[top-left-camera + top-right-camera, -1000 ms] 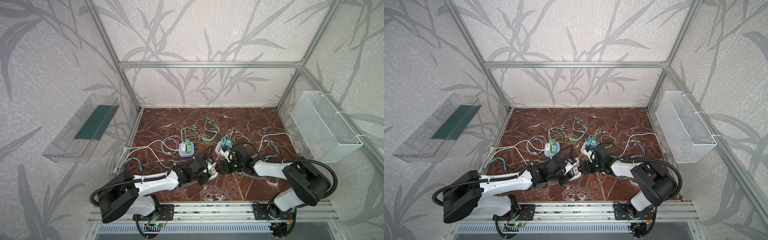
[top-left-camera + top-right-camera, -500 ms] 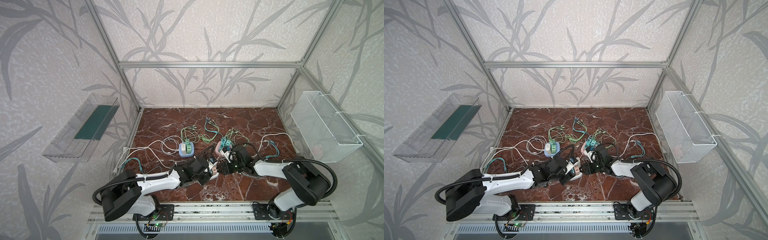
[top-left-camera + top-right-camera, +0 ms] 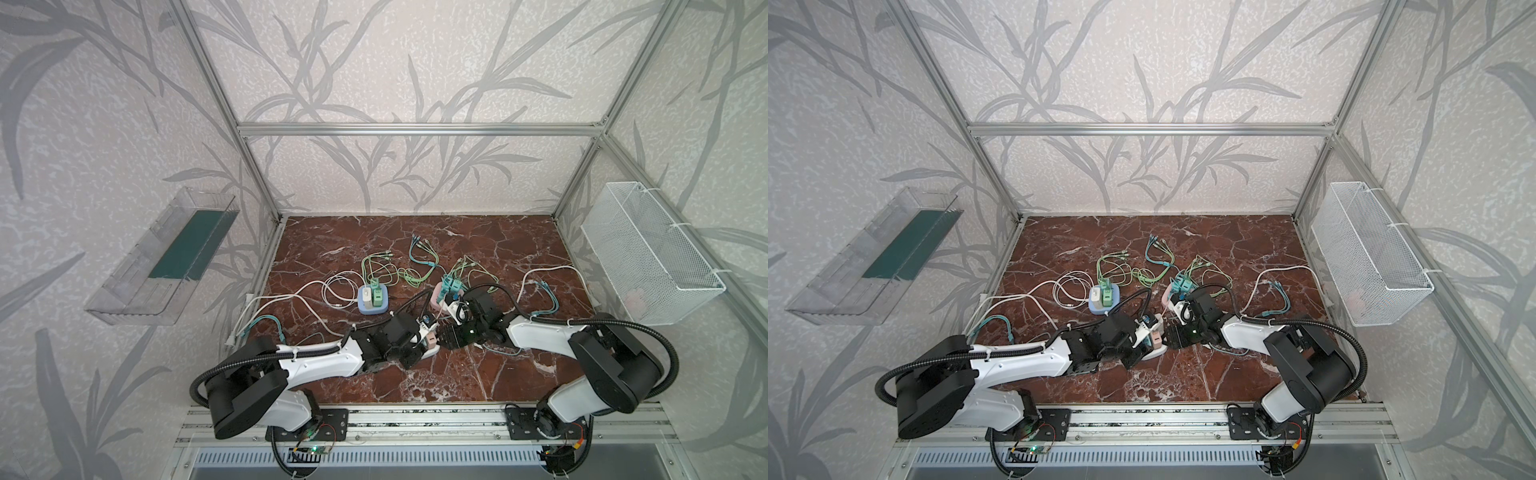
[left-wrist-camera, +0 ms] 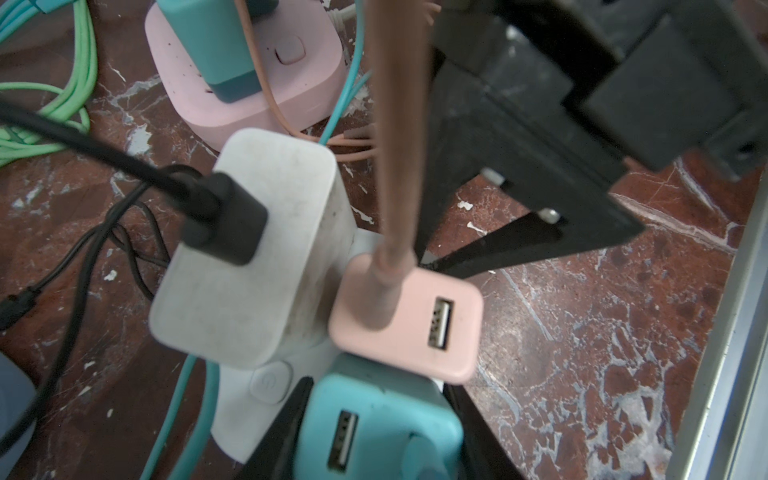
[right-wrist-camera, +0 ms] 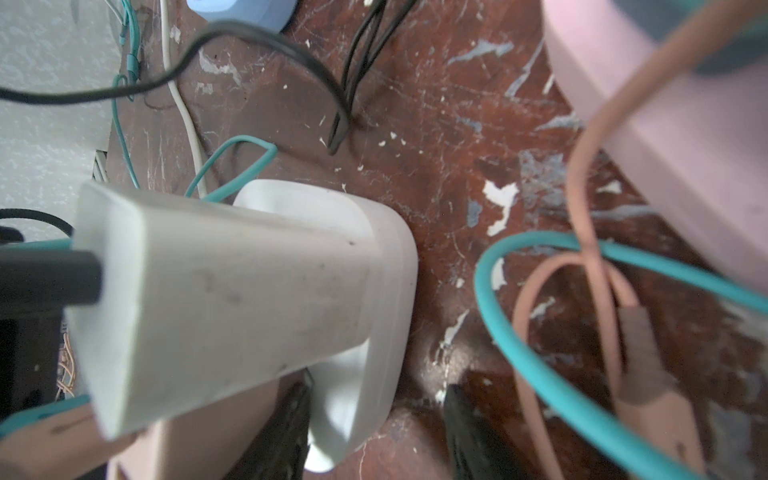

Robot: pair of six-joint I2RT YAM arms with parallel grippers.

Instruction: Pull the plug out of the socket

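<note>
Front and centre on the marble table, item one in my inventory was the white socket, a small hub lying between the two arms. Seated in it I counted three plugs: a large white charger with a black cable, a pink plug with a brown cable rising from it, and a teal plug nearest the left wrist camera. Item two, the left gripper: its black fingers stood against both flanks of the teal plug, so I logged it as clenched on that plug. Item three, the right gripper: its jaws straddled the rim of the socket, one finger on the table side, but whether they pinched the rim or merely bracketed it I could not tell. Status of work: by my reading nothing was out yet, since all three plugs sat flush in the socket and no prongs showed. Done, as far as I judged: approach and grasp on the teal plug. Left: a firm brace on the socket, then the pull itself. Other stock, untouched and apart: a pink socket just behind, a blue socket off to its left, loose green and teal cables.
</note>
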